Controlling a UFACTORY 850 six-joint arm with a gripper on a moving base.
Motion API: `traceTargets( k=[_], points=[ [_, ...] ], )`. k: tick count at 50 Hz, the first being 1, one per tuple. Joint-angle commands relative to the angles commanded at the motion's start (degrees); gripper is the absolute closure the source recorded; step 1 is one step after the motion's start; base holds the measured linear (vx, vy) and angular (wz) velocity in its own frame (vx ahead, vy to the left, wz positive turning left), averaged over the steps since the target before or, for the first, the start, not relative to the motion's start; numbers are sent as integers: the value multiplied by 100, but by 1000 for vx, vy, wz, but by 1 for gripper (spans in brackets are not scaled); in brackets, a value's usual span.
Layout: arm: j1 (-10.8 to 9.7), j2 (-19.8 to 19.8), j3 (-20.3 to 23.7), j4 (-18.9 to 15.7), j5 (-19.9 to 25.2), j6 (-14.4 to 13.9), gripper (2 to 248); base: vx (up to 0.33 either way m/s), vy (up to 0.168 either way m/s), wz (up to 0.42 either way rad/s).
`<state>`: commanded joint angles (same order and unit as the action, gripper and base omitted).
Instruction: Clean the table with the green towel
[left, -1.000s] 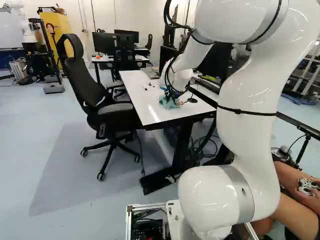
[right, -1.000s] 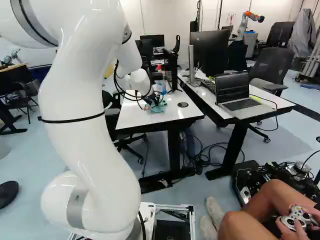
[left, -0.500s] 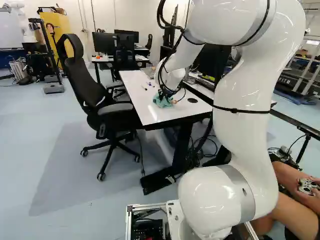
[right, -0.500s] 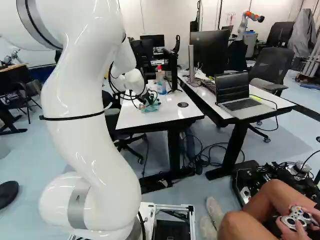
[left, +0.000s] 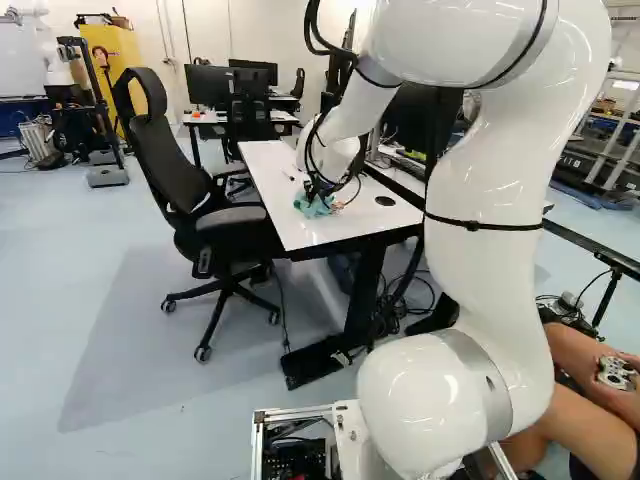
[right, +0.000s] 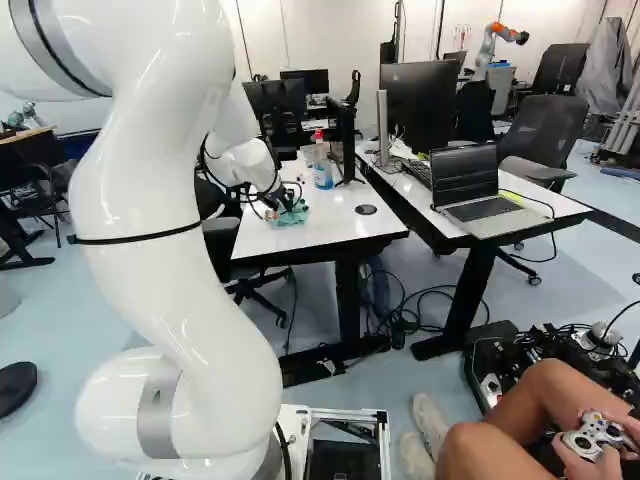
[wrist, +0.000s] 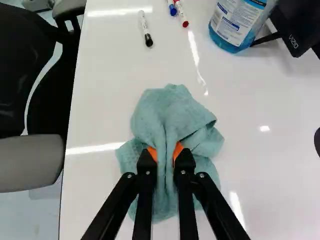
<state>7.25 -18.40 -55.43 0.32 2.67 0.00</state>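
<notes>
Slid left in both base views: crumpled green towel (wrist: 167, 112), clamped in my black gripper (left: 318, 190); clear blue-liquid bottle (right: 323, 174) stands near.

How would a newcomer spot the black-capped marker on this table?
Find the white table beside the black office chair. Look ahead of the green towel held between the fingers. The black-capped marker lies alone, nearer the chair than the blue marker and red marker, which lie close together.
</notes>
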Motion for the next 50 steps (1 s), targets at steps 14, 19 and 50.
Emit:
traceTargets(
  k=[14, 19, 50],
  points=[
    [7, 344, 417, 0, 0, 0, 200, 0, 0, 0],
    [-16, 476, 574, 0, 0, 0, 200, 0, 0, 0],
    [-471, 936, 1106, 0, 0, 0, 200, 0, 0, 0]
  ],
)
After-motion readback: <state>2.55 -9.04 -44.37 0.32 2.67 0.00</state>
